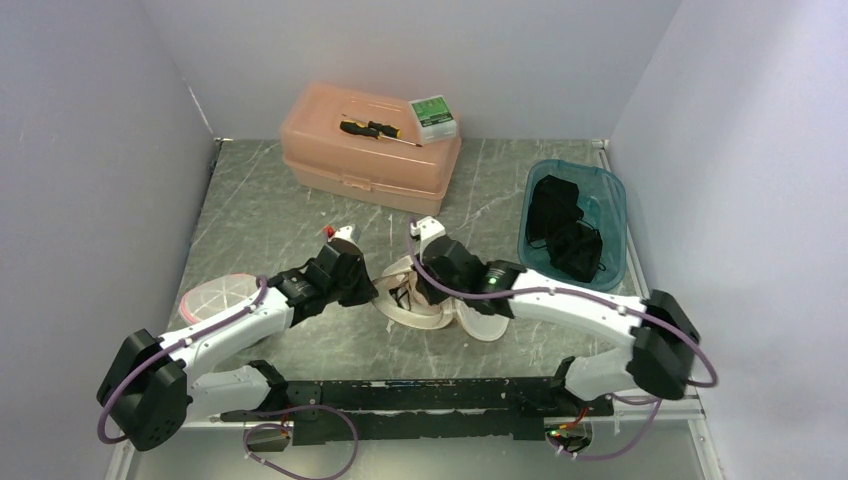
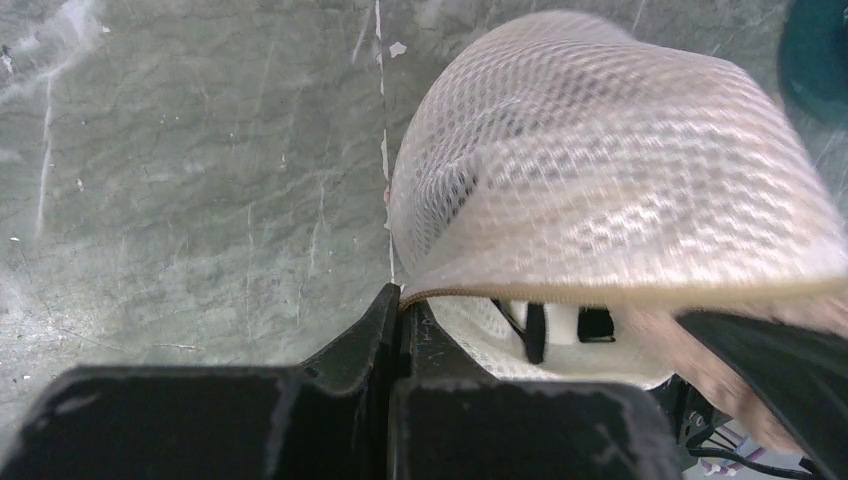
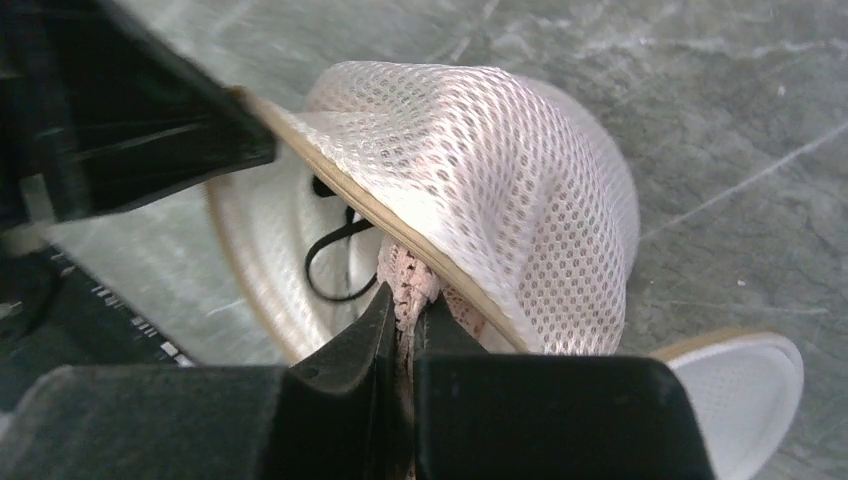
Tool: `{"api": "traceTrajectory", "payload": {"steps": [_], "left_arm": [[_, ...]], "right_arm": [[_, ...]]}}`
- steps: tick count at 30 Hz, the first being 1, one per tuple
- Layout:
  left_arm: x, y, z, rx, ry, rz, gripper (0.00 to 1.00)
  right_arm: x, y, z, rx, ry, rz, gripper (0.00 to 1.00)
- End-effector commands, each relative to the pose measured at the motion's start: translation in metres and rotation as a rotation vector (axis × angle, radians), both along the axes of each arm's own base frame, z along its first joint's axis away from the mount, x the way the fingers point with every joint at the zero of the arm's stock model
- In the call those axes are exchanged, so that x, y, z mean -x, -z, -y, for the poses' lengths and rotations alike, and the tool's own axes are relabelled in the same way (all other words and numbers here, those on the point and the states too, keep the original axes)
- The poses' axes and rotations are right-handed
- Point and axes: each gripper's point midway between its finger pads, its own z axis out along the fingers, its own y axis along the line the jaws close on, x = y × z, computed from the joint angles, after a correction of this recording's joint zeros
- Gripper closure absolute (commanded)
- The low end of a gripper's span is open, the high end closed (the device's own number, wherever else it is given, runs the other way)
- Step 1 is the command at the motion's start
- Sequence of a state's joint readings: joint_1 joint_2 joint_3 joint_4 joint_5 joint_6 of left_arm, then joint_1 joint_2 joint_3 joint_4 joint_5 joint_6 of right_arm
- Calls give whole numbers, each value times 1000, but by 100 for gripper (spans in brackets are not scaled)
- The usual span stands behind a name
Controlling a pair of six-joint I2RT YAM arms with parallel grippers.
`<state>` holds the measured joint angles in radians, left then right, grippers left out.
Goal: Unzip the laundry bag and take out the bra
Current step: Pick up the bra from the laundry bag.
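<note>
The laundry bag is a white mesh dome with a tan zipper edge, lying unzipped between both arms at the table's middle. My left gripper is shut on the bag's zipper rim and lifts the upper shell so the mouth gapes. In the right wrist view the bag opens toward me, with the left fingers at its upper left edge. My right gripper is shut on pink lace of the bra just inside the mouth. A black strap loop lies inside.
A pink plastic case at the back carries two screwdrivers and a small green box. A teal bin with black garments stands at the right. A round white mesh bag with a pink rim lies by the left arm. Walls close in three sides.
</note>
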<state>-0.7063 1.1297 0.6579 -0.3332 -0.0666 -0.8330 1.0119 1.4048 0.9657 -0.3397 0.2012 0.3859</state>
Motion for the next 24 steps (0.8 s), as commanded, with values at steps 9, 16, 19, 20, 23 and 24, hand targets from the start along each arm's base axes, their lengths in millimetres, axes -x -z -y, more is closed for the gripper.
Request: {"api": "traceTrajectory", "payload": {"steps": [9, 16, 19, 20, 23, 24], "left_arm": [[-5, -8, 5, 29, -12, 15, 97], [-13, -30, 10, 52, -9, 53, 97], [-17, -42, 15, 66, -2, 73, 97], [-19, -45, 16, 70, -1, 80, 97], [-22, -48, 18, 64, 4, 82, 97], [-22, -48, 18, 62, 5, 81, 97]], "right_arm": [[50, -84, -12, -293, -398, 182, 100], [82, -90, -17, -332, -587, 126, 100], [93, -100, -20, -389, -634, 121, 100], [93, -105, -20, -407, -631, 129, 100], [97, -125, -17, -486, -654, 145, 100], [98, -133, -16, -512, -662, 150, 100]]}}
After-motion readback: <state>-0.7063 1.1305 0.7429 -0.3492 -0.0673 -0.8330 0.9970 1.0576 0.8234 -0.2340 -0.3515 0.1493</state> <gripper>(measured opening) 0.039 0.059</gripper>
